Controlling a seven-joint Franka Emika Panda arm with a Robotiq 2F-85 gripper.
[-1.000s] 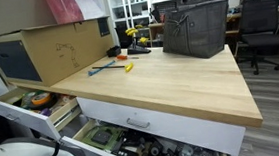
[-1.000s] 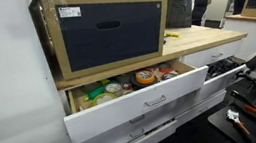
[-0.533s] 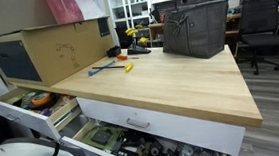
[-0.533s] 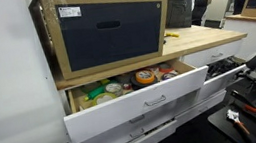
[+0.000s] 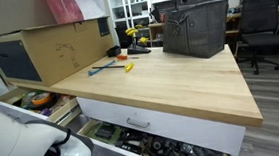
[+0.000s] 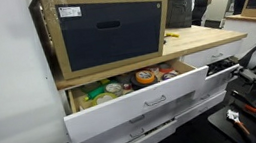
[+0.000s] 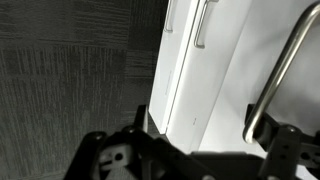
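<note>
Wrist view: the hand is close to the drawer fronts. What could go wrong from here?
The open hand is near a handle and may clip it rather than straddle it. In an exterior view the arm crowds the open drawers; a swing could knock them.

The bench is pale honey wood with fine straight grain, and its drawer fronts are plain white. The cardboard box is brown with a near-black panel, the bag charcoal, the small tool yellow and the cloth pink. The robot arm is white and the gripper black (matte, in the wrist view). The floor is dark grey with a wood-grain pattern, and the handle is silvery.
</note>
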